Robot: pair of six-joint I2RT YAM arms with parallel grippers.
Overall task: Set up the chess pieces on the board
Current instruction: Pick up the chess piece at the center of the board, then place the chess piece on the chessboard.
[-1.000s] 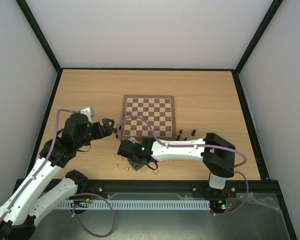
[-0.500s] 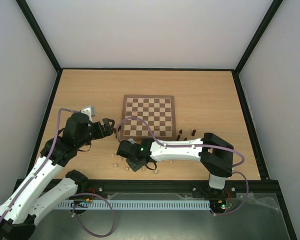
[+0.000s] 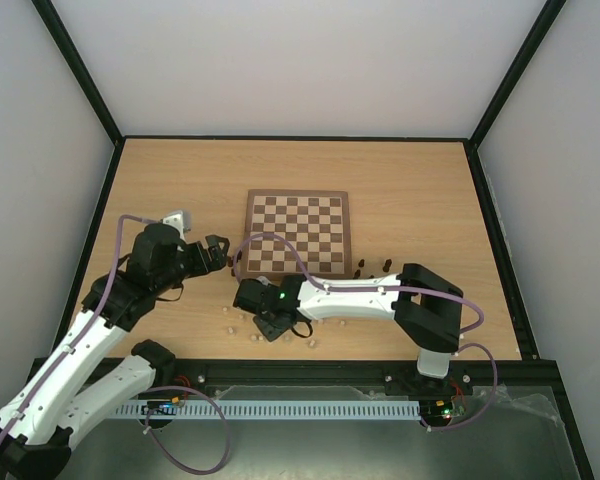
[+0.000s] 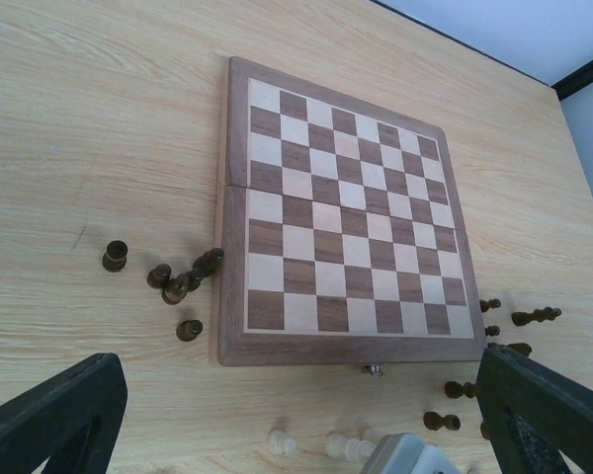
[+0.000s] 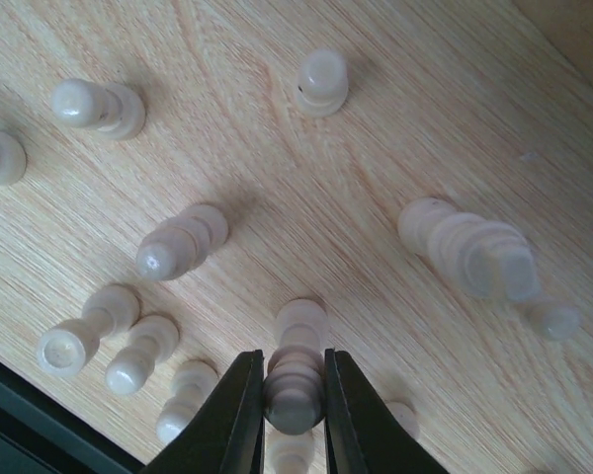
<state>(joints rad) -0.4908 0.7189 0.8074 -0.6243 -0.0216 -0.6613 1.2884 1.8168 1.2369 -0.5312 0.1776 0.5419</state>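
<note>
The right claw (image 5: 295,370) is clamped on a cream piece (image 5: 298,331), among loose cream pieces (image 5: 183,242) on the table (image 3: 420,190) at the board's (image 3: 297,233) 7 o'clock. The left claw (image 3: 220,256) hangs wide apart at its 8 o'clock, near dark pieces (image 4: 178,286). Other dark pieces (image 3: 372,268) sit at 5 o'clock.
</note>
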